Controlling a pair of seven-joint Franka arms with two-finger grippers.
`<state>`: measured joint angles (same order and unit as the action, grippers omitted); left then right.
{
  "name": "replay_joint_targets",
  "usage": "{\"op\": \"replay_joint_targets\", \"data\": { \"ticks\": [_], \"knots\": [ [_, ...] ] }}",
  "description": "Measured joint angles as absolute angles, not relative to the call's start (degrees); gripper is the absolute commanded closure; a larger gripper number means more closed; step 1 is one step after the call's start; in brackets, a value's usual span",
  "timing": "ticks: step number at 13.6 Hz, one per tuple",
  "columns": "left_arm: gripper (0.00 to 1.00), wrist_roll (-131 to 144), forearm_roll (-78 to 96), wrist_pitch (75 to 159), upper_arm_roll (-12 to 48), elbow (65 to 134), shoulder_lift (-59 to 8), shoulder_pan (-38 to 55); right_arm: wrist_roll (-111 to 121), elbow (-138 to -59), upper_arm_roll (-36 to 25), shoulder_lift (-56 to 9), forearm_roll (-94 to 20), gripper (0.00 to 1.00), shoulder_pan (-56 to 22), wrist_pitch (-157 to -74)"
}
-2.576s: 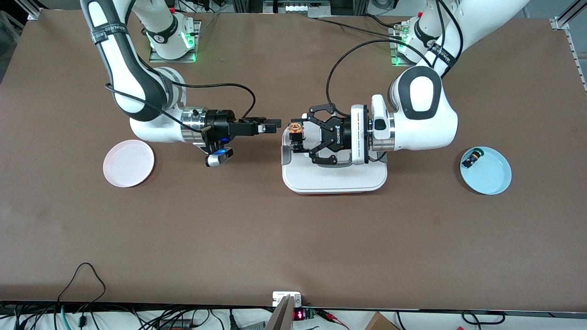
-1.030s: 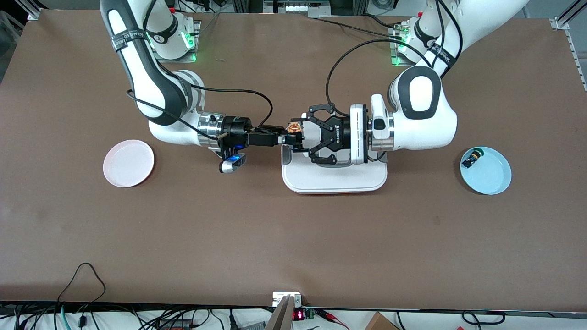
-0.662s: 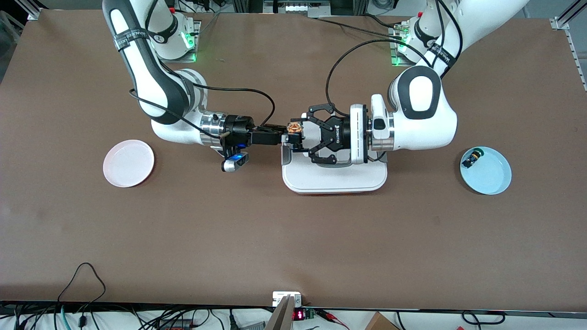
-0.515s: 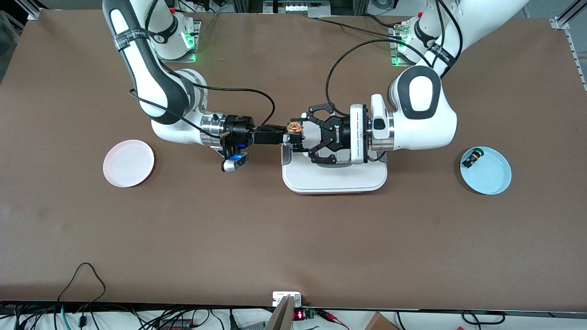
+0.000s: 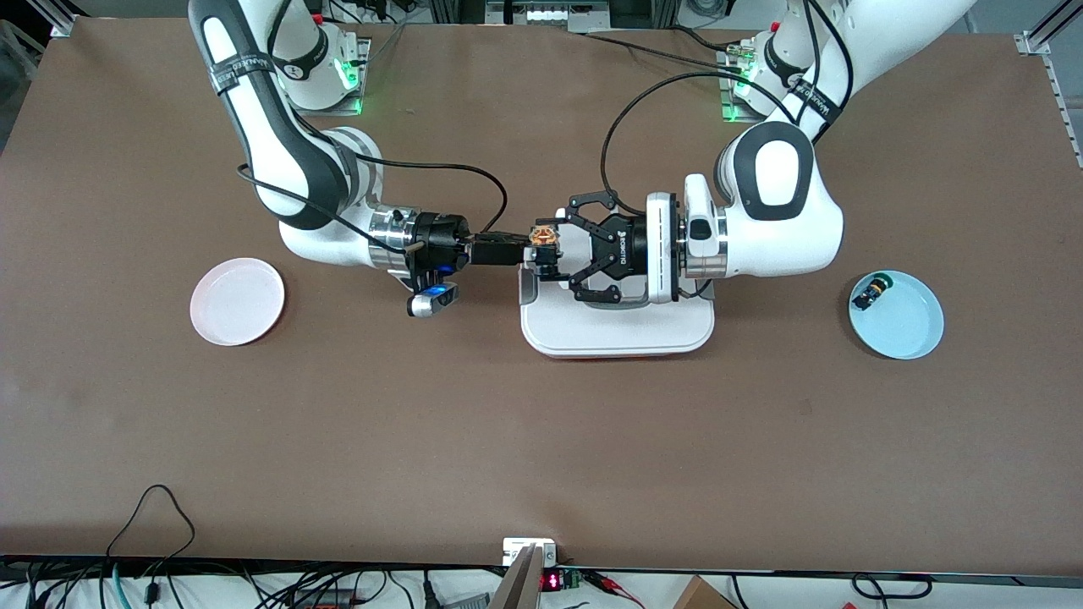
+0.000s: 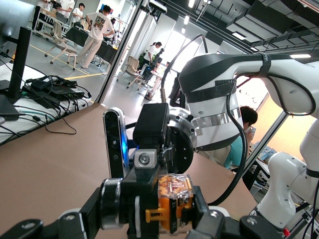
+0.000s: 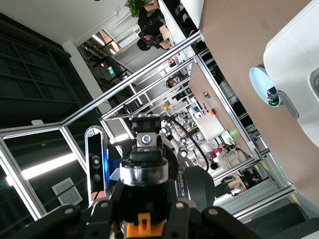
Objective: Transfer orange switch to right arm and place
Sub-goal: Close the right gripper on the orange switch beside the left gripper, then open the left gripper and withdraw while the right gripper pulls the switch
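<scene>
While the bare brown table (image 5: 541, 423) nearest the front camera shows only a matte, faintly mottled surface, we find the action farther back, over the rounded white tray (image 5: 618, 334), a smooth moulded slab with a raised rim. Both our grippers meet in the air above the tray's edge toward the right arm's end. Since a second ago the right gripper (image 5: 523, 251) has slid in from over the table and pressed its slim black fingers together on the orange switch (image 5: 545, 241); the left gripper (image 5: 548, 250), a wide black linkage claw, still pinches the same part. We judge the handover to be at its shared-grip instant: the right arm has taken hold, and our left claw must let go before anything travels. In the left wrist view the switch (image 6: 172, 201) reads as a small boxy body with translucent orange plastic and tiny metal contacts inside, clamped between dark pads.

Level with the tray lie two glossy round dishes: a pale pink plate (image 5: 237, 301) toward the right arm's end, and a light blue plate (image 5: 897, 315) toward the left arm's end holding a small black switch with a green cap (image 5: 873, 292).
</scene>
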<state>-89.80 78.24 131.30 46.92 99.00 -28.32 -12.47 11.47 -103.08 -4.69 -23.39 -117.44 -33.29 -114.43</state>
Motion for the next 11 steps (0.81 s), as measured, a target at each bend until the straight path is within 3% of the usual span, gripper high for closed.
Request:
{"op": "replay_joint_targets", "data": {
  "ticks": [7, 11],
  "knots": [
    [0.00, -89.9, 78.2, 130.8, 47.0, 99.0, -28.3, -12.6, 11.5, -102.8, -4.8, -23.4, -117.4, 1.00, -33.2, -114.5],
    [0.00, -86.5, 78.2, 125.9, 46.9, 98.8, -27.1, -14.9, 11.5, -102.0, -5.1, -23.4, -117.4, 1.00, -32.7, -114.0]
  ]
}}
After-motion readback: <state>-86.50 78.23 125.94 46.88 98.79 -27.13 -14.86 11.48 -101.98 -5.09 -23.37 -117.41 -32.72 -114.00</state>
